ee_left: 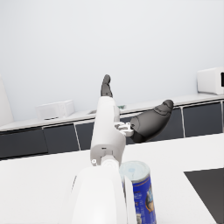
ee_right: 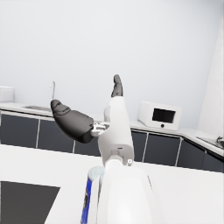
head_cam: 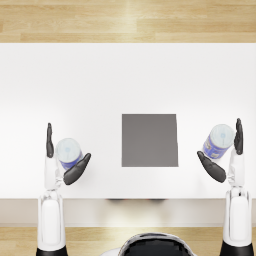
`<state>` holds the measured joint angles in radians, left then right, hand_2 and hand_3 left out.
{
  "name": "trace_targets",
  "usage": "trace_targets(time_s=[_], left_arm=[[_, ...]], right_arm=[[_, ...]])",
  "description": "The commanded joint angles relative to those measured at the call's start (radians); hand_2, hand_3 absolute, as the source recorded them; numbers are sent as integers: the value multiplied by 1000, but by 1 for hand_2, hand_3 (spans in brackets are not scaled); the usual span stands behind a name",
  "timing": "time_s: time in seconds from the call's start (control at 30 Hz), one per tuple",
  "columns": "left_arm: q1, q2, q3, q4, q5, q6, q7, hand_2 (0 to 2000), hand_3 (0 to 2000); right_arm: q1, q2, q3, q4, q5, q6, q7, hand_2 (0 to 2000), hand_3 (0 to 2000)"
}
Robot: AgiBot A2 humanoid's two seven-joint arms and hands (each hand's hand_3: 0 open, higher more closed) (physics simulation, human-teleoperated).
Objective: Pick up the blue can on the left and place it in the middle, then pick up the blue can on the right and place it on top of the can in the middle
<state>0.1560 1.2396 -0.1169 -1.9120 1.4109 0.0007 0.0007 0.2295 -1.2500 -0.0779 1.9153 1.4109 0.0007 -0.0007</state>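
The robot's left hand [head_cam: 62, 160] and right hand [head_cam: 225, 152] are bracketing the left blue can [head_cam: 69, 152] and right blue can [head_cam: 218, 141], fingers spread and gripping neither, poised for stacking on the grey mat [head_cam: 149, 140] at the tabletop's [head_cam: 125, 75] middle.

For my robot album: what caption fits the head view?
Open left hand and right hand flank two blue cans beside a grey mat.

Blue cans [head_cam: 69, 153]; grey mat [head_cam: 149, 140]

The head camera looked steeply down on the table [head_cam: 100, 75]; each wrist camera looked along its forearm toward counters, sharing the table
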Motion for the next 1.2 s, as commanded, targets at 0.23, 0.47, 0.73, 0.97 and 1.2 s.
trace_targets(time_s=[0.23, 0.47, 0.73, 0.97, 1.2], left_arm=[[-74, 23, -42, 111, 52, -1, -1, 0, 0], [-91, 34, -13, 243, 58, -1, -1, 0, 0], [-97, 48, 24, 404, 58, -1, -1, 0, 0], [-68, 62, 39, 506, 58, -1, -1, 0, 0], [9, 77, 43, 634, 58, -8, -2, 0, 0]], right_arm=[[-32, -12, -53, -147, 52, -1, 1, 0, 0], [-50, -24, -11, -275, 58, -1, 1, 0, 0], [-38, -38, -1, -457, 58, -1, 1, 0, 0], [-10, -51, 11, -534, 58, -17, 1, 0, 0], [49, -65, 13, -682, 58, -12, 1, 0, 0]])
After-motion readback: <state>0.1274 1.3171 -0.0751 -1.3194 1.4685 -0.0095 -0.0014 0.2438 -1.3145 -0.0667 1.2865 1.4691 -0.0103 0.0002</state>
